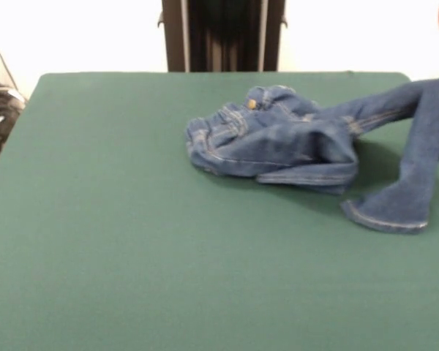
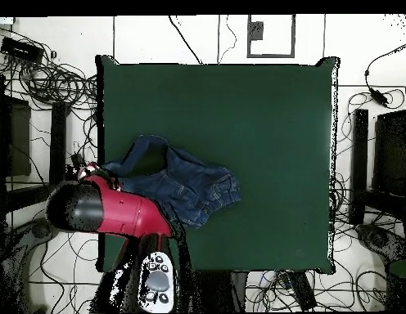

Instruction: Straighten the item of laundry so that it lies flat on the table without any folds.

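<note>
The arm point(image 2: 116, 208) lifts one leg of the jeans point(image 1: 278, 139) off the table point(image 1: 132, 241); the jaws are closed on the denim. Pulling outward slowly should unfold the bunched waist.

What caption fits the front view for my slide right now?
Crumpled denim jeans on the green table, one leg lifted toward the right edge and draping down to the cloth.
</note>
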Available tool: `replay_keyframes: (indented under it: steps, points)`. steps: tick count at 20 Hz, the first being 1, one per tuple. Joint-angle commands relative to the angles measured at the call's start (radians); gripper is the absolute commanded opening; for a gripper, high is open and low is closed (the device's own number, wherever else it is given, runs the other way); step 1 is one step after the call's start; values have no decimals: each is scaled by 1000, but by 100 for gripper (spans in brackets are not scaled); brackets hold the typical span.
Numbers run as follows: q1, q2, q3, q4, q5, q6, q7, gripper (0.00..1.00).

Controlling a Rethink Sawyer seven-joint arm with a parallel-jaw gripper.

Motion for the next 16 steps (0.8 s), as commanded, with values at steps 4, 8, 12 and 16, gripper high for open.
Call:
replay_keyframes:
  steps: [4,8,12,16]
  points:
    - [-226,-20,528,218,-49,-200,143,0]
    - [-260,-10,548,217,-86,-193,142,0]
    - [-322,24,616,210,-138,-206,130,0]
    - [-359,-7,682,237,-144,-180,161,0]
